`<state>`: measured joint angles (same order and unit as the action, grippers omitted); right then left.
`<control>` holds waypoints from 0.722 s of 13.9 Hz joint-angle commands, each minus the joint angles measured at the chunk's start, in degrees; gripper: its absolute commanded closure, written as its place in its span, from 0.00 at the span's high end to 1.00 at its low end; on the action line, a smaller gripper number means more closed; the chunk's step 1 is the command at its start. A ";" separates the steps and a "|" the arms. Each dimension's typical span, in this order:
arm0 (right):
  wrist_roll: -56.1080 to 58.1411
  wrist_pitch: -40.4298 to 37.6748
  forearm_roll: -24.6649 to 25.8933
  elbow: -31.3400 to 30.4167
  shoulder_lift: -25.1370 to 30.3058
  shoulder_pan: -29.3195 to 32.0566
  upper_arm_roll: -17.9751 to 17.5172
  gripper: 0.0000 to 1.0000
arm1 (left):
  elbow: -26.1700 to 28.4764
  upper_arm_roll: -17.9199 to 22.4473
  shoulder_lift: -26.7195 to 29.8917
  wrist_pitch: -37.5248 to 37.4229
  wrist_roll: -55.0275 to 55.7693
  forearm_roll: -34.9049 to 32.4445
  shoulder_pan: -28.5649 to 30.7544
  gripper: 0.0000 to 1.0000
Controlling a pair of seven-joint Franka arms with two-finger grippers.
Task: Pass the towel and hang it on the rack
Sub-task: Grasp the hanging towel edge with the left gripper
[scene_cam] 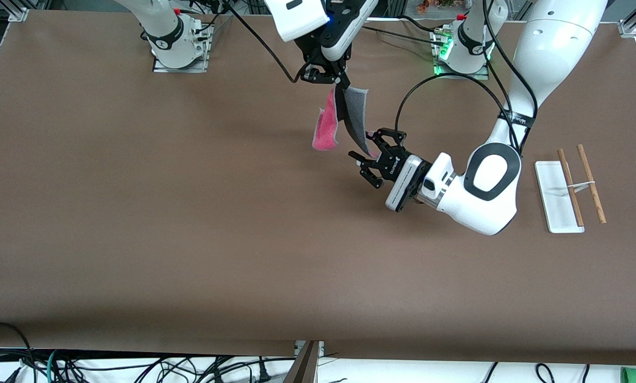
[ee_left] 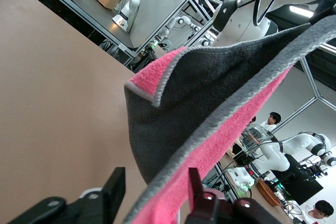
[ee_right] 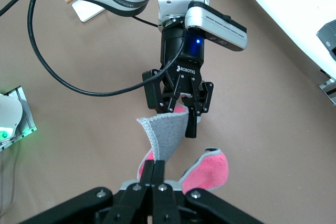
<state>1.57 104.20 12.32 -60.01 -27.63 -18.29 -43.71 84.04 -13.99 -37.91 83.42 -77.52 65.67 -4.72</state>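
The towel (scene_cam: pixel 352 114) hangs in the air, folded, with pink-red and dark grey faces and a pale edge. My right gripper (scene_cam: pixel 339 84) is shut on its upper edge over the middle of the table; the right wrist view shows the fingers (ee_right: pixel 159 169) pinched on the cloth (ee_right: pixel 168 135). My left gripper (scene_cam: pixel 367 158) is open, with the towel's lower corner between its spread fingers. In the left wrist view the towel (ee_left: pixel 210 87) passes between the two fingers (ee_left: pixel 116 190) without being clamped. The rack (scene_cam: pixel 554 197) lies toward the left arm's end of the table.
The rack's two wooden rods (scene_cam: pixel 592 183) run lengthwise, one along the edge of its white base and one out beyond it, joined by a white crosspiece. The left arm's elbow (scene_cam: pixel 490 175) hangs low between the gripper and the rack. Cables run from both wrists. Brown table (scene_cam: pixel 190 213) all around.
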 commanded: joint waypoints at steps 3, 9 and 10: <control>-0.96 0.30 -0.11 0.59 -0.85 0.36 -1.02 0.00 | 0.25 0.37 0.21 -0.28 -3.95 1.66 0.32 0.00; -0.87 -0.41 -0.19 -0.11 -0.76 0.71 -0.58 1.00 | -0.37 0.54 0.56 -1.07 -2.20 1.22 1.64 0.00; -0.87 -0.58 -0.19 -0.20 -0.76 0.80 -0.58 1.00 | -0.54 0.54 0.73 -1.07 -1.76 0.87 2.25 0.00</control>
<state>1.36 104.17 12.32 -60.08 -28.56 -18.09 -43.68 83.76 -13.58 -37.91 83.33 -79.69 65.70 -3.54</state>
